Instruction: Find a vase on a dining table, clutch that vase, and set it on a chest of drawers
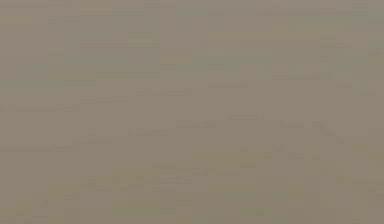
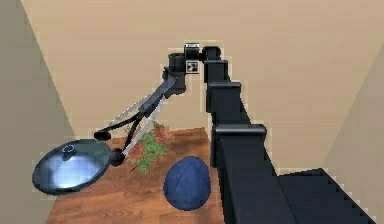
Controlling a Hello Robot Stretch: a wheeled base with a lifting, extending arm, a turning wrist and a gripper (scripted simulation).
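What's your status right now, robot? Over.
Gripper out above wooden top, load unclear. Blue round thing stands beside arm. Silver domed thing, plant near fingers.

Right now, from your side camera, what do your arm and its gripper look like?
The arm is a dark, nearly black square bar built of stepped box-like segments. At its far end sit two small white squares with black marks. Next to them is the gripper: a dark grey body with two long, thin fingers.

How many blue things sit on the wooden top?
1: a blue rounded object near the arm side view's bottom centre, left of the arm; the arm may hide others.
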